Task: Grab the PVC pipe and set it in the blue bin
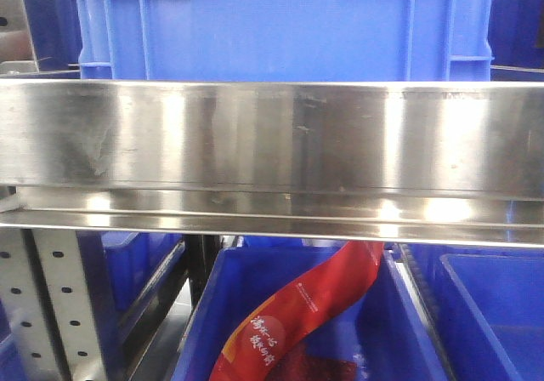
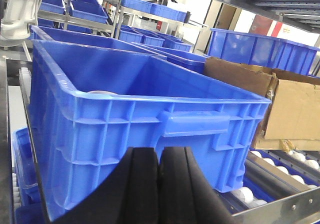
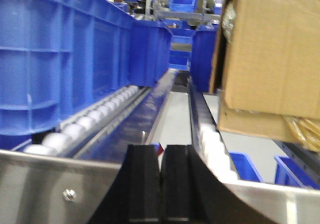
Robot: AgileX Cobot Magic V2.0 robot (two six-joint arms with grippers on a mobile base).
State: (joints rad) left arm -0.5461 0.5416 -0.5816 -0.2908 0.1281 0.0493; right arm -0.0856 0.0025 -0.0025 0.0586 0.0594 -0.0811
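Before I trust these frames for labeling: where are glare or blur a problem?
Front view: bright glare streaks on the steel rail. Left wrist view: sharp on the blue bin, background windows blown out. Right wrist view: soft overall, cardboard box and rollers blurred.

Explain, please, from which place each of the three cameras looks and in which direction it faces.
Exterior front: sits low, facing a steel shelf rail, blue bin above; no robot part shows.
Left wrist: behind the shut left gripper, looking over the blue bin toward a cardboard box.
Right wrist: behind the shut right gripper, looking along roller tracks.
Both wrist views share the bin and the box.
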